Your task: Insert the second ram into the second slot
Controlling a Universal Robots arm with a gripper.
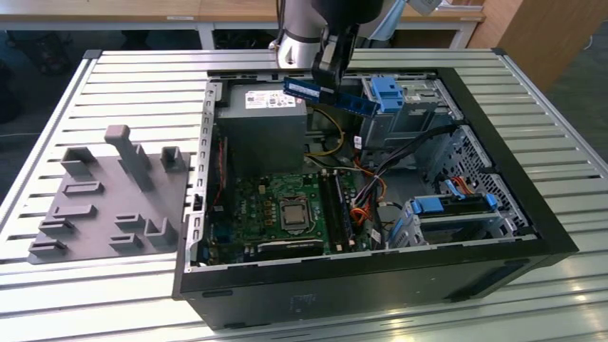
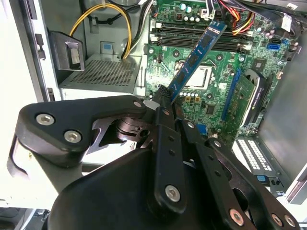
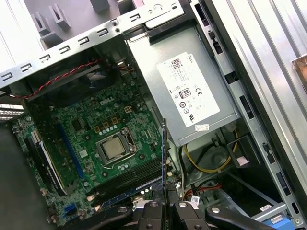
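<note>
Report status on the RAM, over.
Gripper shut on thin blue circuit-board RAM stick. Stick tilted above green motherboard, not seated. Yellow cables beside, clear of it.

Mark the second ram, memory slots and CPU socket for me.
second ram (image 2: 195, 58): second wrist view, middle of the blue board.
memory slots (image 3: 127, 177): first wrist view, middle of the dark slots.
CPU socket (image 3: 114, 148): first wrist view, centre of its lid.

The computer case (image 1: 380, 285) lies open on the desk (image 1: 142, 71), with a fixture plate (image 1: 105, 206) beside it at the exterior view's left. Inside, the power supply (image 1: 261, 135) sits behind the motherboard (image 1: 275, 206), with drive cages (image 1: 451, 214) at that view's right. Above the power supply, the second ram (image 1: 332, 96) hangs pinched in the jaws of the gripper (image 1: 326, 80).
</note>
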